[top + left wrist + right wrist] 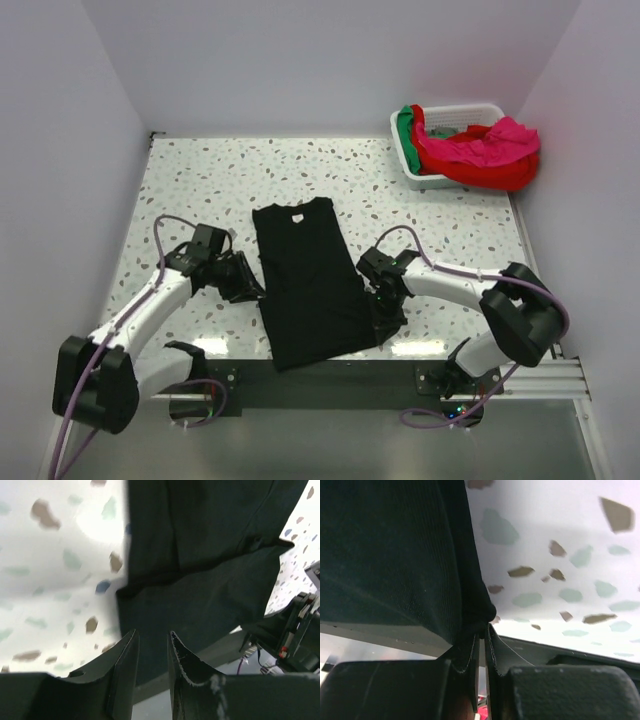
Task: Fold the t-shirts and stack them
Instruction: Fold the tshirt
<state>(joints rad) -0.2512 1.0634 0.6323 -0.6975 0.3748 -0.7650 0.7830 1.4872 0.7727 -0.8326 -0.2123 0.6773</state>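
The black t-shirt point(310, 285) lies flat in the middle of the table, folded into a long narrow shape, with its neck and small white label point(296, 214) at the far end. My left gripper point(250, 288) sits at the shirt's left edge. In the left wrist view point(152, 632) its jaws stand apart and empty over the black cloth point(210, 580). My right gripper point(385, 315) is at the shirt's lower right edge. In the right wrist view point(484, 625) it is shut on a pinch of the black cloth point(385, 555).
A white slatted basket point(455, 108) stands at the far right corner, holding a red shirt point(500, 172), a magenta-pink shirt point(495, 140) and a green shirt point(405, 135). White walls close in the speckled table point(200, 180). A dark metal rail point(330, 385) runs along the near edge.
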